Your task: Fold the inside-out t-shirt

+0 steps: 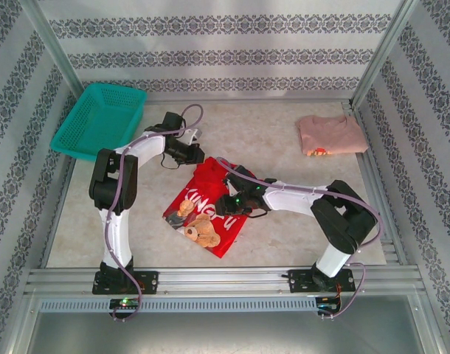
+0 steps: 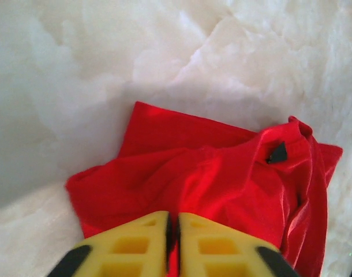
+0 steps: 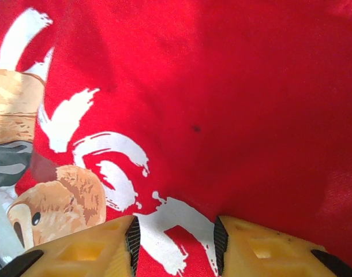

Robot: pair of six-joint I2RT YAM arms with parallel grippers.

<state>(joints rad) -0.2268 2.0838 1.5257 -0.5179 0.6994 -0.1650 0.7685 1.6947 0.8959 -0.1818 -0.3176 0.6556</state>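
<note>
Left gripper (image 2: 173, 218) pressed shut on a fold of the inside-out t-shirt (image 2: 222, 173); right gripper (image 3: 173, 224) spread over its print.
The left yellow fingers (image 2: 135, 248) meet at the far edge of the shirt, with a sliver of red cloth between them. The right fingers (image 3: 268, 248) stand apart, low over the white lettering and a tan cartoon figure; contact with the cloth cannot be confirmed. The shirt lies rumpled at the centre of the table (image 1: 269, 140), between both arms. A teal basket (image 1: 99, 118) sits at the far left corner. A folded pale pink shirt (image 1: 330, 134) lies at the far right, well apart.
</note>
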